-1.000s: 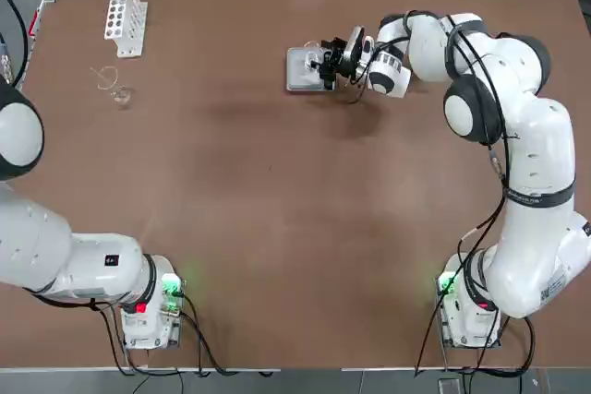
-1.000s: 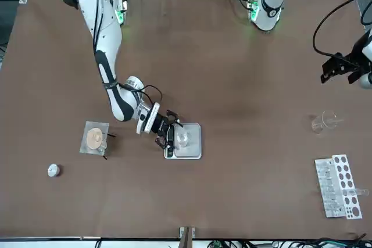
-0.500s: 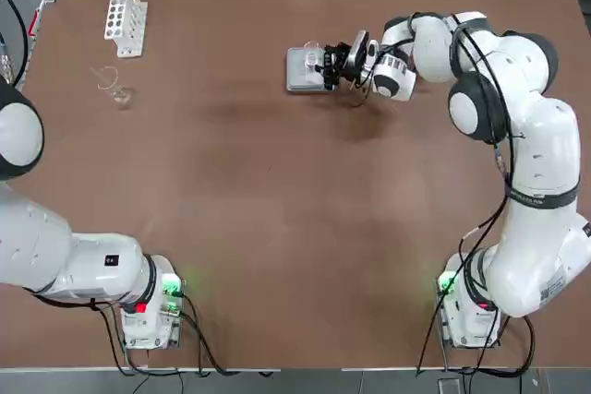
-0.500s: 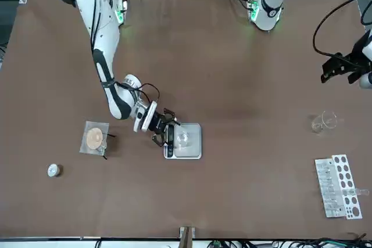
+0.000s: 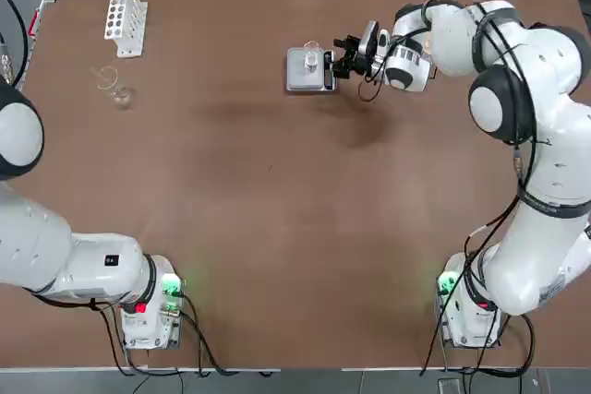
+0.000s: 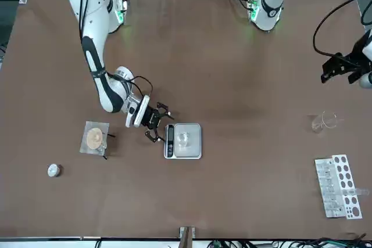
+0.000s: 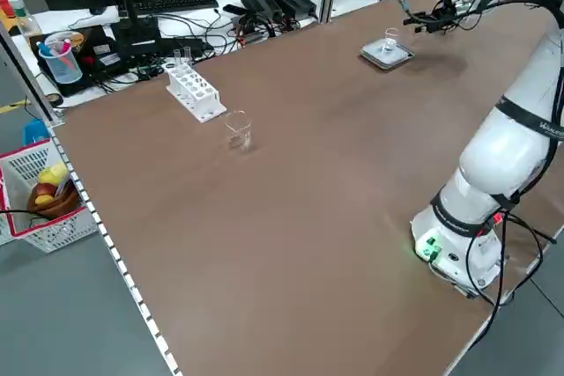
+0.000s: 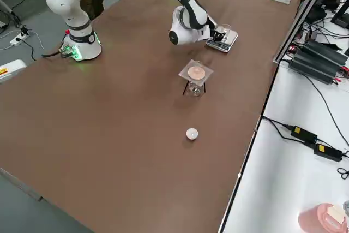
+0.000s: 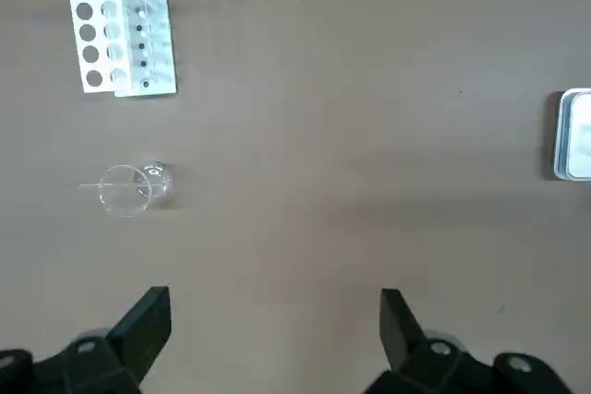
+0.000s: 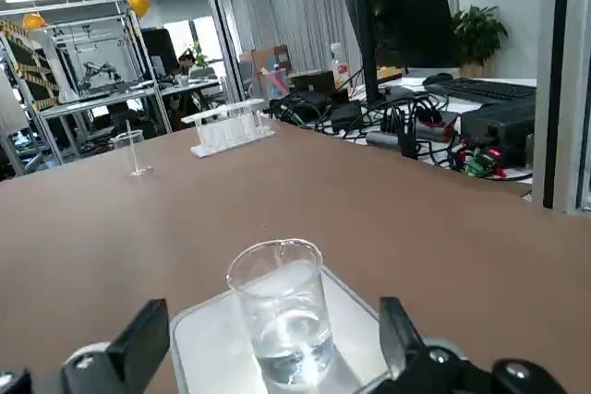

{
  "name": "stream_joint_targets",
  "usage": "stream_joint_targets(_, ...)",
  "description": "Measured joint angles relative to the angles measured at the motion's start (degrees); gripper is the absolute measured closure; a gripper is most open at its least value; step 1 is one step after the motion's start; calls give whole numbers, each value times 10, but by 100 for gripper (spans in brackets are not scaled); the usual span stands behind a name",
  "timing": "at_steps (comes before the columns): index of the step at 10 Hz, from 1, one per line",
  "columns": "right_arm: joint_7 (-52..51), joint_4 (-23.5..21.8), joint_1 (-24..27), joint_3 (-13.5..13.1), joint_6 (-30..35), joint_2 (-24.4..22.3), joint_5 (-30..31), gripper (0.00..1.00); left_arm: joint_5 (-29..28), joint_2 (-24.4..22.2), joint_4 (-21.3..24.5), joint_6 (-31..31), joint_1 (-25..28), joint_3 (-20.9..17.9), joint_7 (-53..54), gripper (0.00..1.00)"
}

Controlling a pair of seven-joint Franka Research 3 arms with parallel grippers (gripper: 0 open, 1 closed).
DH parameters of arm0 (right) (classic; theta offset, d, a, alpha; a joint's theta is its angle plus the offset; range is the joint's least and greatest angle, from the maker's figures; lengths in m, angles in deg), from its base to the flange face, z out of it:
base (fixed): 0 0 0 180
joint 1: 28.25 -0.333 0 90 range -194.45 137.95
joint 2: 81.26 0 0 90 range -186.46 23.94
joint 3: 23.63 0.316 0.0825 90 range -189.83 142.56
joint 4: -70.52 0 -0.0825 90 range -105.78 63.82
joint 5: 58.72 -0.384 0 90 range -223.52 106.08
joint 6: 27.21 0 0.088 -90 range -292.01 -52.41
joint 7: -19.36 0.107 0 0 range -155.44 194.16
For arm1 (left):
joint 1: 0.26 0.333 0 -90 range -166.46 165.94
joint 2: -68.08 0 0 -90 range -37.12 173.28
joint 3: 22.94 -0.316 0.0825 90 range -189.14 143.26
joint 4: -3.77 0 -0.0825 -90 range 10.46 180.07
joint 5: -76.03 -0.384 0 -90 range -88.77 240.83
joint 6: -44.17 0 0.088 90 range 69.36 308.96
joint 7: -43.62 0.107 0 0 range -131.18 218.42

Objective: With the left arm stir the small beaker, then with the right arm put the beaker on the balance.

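Both jaws were held wide and empty. One right gripper [image 5: 343,54] was seen level just beside the single balance [image 5: 300,80], apart from it, with one small beaker [image 10: 282,313] standing upright on the weighing plate, a little liquid inside. One left gripper [image 9: 275,329] was parked high above bare table. Farther off, one spouted glass vessel [image 9: 126,188] and one test-tube rack [image 9: 123,20] were counted.

clear small beaker [image 10: 280,310], silver-grey balance [image 5: 308,70]

Test-tube rack [image 5: 125,17] beside spouted glass vessel [image 5: 117,88]
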Motion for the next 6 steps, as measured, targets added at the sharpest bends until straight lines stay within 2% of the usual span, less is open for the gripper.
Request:
stream_joint_targets(3, 70, -15, 0, 3, -66, -57, 44, 0, 0, 0, 0, 0, 0, 0, 0, 0)
stream_joint_targets(6, 244, -14, -1, 6, -172, -110, 183, 0, 0, 0, 0, 0, 0, 0, 0, 0)
